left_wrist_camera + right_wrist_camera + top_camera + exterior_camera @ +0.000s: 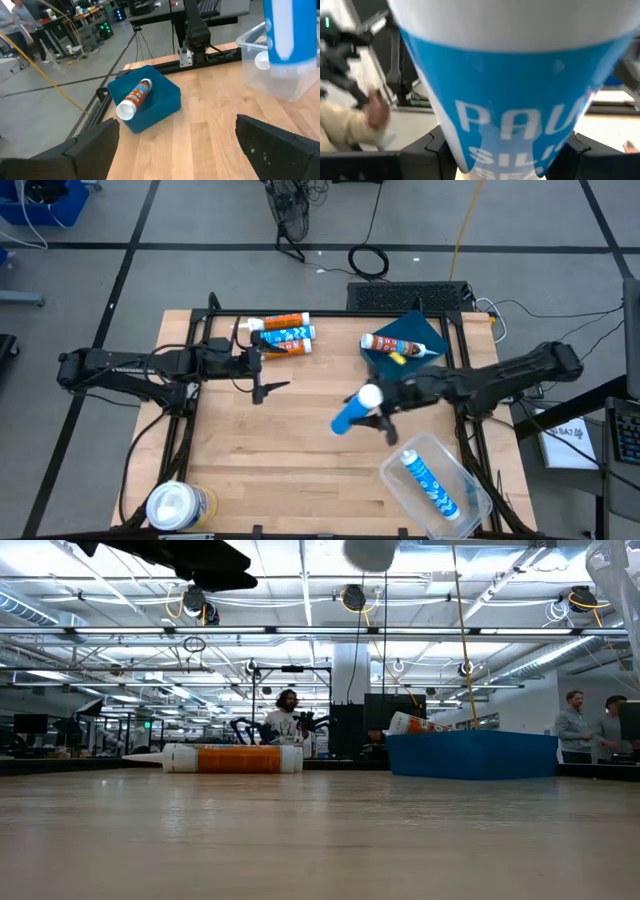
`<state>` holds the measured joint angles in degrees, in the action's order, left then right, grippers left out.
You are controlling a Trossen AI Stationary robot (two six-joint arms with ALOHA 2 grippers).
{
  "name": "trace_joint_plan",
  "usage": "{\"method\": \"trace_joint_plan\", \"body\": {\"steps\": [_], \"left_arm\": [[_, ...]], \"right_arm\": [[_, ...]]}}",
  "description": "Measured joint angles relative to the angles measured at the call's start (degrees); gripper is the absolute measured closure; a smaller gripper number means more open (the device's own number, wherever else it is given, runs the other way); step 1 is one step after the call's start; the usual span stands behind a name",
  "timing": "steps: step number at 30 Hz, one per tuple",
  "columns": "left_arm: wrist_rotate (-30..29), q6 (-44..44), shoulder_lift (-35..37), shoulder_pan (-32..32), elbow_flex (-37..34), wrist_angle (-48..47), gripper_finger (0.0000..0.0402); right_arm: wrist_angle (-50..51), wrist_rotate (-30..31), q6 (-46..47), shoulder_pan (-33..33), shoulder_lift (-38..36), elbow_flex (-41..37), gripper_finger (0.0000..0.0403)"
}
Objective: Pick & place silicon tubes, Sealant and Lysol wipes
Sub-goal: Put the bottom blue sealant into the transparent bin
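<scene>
High view shows the right claw [375, 412] clamped on a blue silicone tube [356, 410]; carry it level to the clear tub [470, 480], left claw [262, 388] apart

1. I see a grey concrete floor [200, 220] around the table, crossed by dark lines.
2. Black cables [368, 260] lie coiled on it; a yellow cord [462, 225] runs across.
3. Low view: open ceiling, pipes, hanging lamps [352, 598].
4. People [574, 730] stand far back among the benches.
</scene>
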<state>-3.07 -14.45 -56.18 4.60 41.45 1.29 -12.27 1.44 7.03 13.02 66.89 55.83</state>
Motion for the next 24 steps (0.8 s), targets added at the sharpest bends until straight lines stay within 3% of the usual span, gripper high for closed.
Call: {"method": "trace_joint_plan", "body": {"steps": [6, 14, 20, 24], "left_arm": [[0.02, 0.18, -0.02, 0.00, 0.00, -0.01, 0.0009], [0.06, 0.18, -0.02, 0.00, -0.02, -0.01, 0.0009], [0.07, 0.01, -0.02, 0.00, -0.04, -0.02, 0.0009], [0.09, 0.00, -0.04, 0.00, -0.07, -0.03, 0.0009]], "right_arm": [[16.13, 11.61, 12.58, 8.34, -5.20, 5.61, 0.0203], [43.99, 19.66, 28.96, 16.75, 0.74, 18.84, 0.0203], [56.59, 19.08, 38.60, 20.78, 6.08, 25.07, 0.0203], [59.01, 13.95, 41.97, 22.93, 8.15, 26.46, 0.0203]]}}
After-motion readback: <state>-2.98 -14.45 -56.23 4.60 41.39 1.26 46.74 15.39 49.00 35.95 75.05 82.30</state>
